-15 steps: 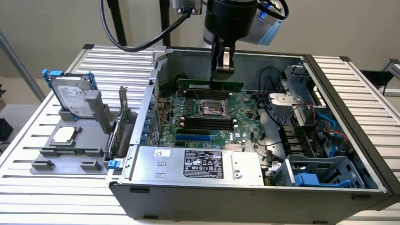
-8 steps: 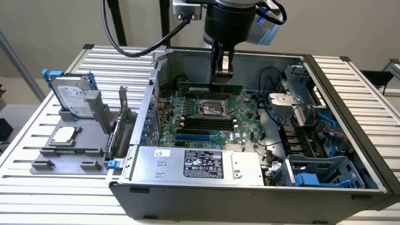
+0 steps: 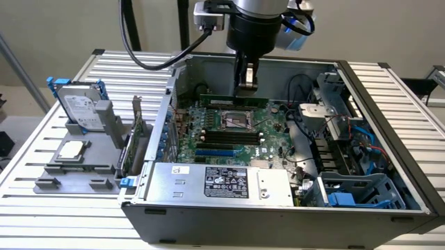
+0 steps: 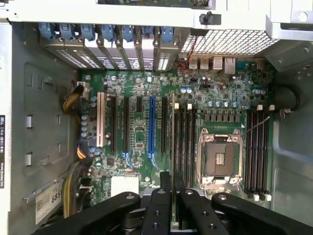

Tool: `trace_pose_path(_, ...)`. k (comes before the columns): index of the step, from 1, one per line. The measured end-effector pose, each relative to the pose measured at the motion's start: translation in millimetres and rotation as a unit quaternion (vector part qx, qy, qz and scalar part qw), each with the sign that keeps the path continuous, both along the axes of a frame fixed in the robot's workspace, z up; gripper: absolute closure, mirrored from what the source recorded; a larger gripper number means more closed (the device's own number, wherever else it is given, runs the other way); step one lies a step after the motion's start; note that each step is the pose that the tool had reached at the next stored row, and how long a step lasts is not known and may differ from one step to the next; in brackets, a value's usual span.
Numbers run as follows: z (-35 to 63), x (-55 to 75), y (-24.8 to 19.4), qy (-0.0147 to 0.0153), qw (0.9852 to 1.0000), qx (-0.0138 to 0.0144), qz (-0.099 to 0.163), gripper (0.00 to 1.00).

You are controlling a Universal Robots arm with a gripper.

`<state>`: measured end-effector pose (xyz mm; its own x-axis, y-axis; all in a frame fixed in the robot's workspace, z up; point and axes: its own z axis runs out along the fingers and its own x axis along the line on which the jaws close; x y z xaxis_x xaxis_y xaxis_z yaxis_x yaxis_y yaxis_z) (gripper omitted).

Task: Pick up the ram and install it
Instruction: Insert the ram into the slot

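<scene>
My gripper [image 3: 247,86] hangs inside the open computer case, shut on the ram [image 3: 226,99], a long thin green stick held level and lengthwise. The stick sits well above the motherboard [image 3: 274,127], on the side of the CPU socket [image 3: 240,121] nearer the exterior camera. In the wrist view the ram [image 4: 172,142] shows edge-on between the black fingers [image 4: 160,205] of my gripper [image 4: 172,196], running parallel to the black memory slots [image 4: 186,147] beside the socket [image 4: 220,159]. It does not touch a slot.
On the exterior view's left, a grey fixture [image 3: 76,174] carries a silver hard drive in a blue frame [image 3: 80,107], an upright green card [image 3: 135,133] and a processor chip [image 3: 72,150]. Inside the case are the power supply [image 3: 222,182], cables and a drive cage [image 3: 347,130].
</scene>
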<state>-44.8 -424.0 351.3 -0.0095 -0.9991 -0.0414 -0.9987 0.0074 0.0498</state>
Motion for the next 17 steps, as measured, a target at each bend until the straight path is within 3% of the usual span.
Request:
trace_pose_path(13,-23.6,0.3,21.5,0.0000,1.0000,0.0000,-0.007,0.87)
trace_pose_path(17,-30.9,0.6,25.7,0.0000,1.0000,0.0001,-0.008,0.87)
